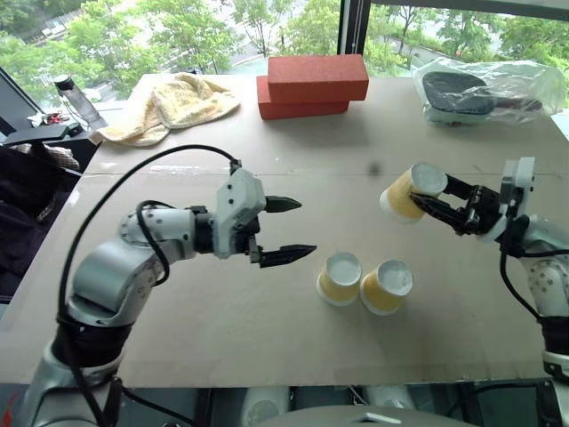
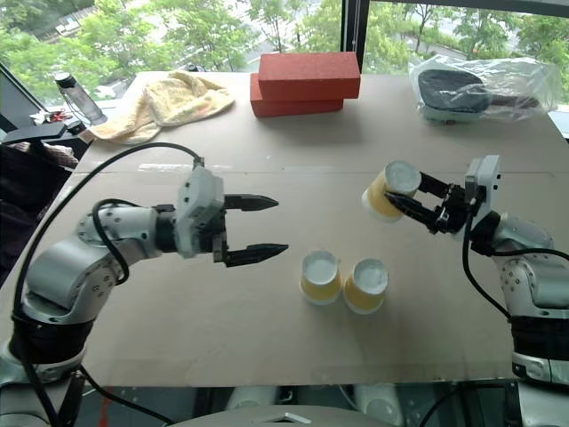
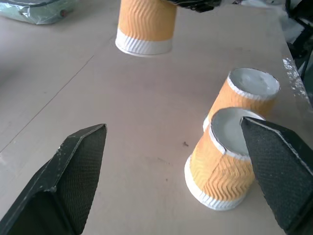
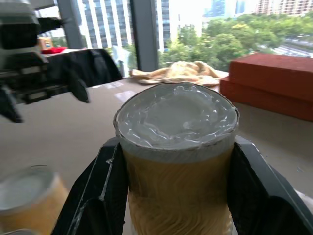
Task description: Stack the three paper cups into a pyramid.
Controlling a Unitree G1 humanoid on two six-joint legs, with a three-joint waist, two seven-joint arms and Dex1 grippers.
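— So, where does the third cup sit against your jaws?

— My right gripper point(image 1: 442, 206) has its jaws clamped on the held cup point(image 1: 409, 193), which hangs clear above the worktop point(image 1: 222, 329), out toward the right edge. Its long axis lies tilted somewhat off upright, white base up and leaning toward my wrist, mouth down toward the worktop's left side.

— And the other two?

— The base cups point(image 1: 363, 282) stand upside down near the middle of the worktop, closer to the near edge, white bases up. They lean against each other, touching or very nearly; the right-hand one tips slightly. From the held cup they lie lower, nearer me and a little to the left.

— Which arm is nearer them?

— My left gripper point(image 1: 284, 229) hangs just beside them on their left, jaws wide and holding nothing, pointing across at them. My right carries the load, so I judge it makes the placement.

— What does that call for?

— Keeping the cup base-up and bringing it over the seam between the two bases, I think. The leaning one could shift under it.

— Room to move?

— Plenty. The red bricks point(image 1: 313, 85), the towel point(image 1: 173, 107) and the plastic bag point(image 1: 484, 91) lie well apart along the far edge.
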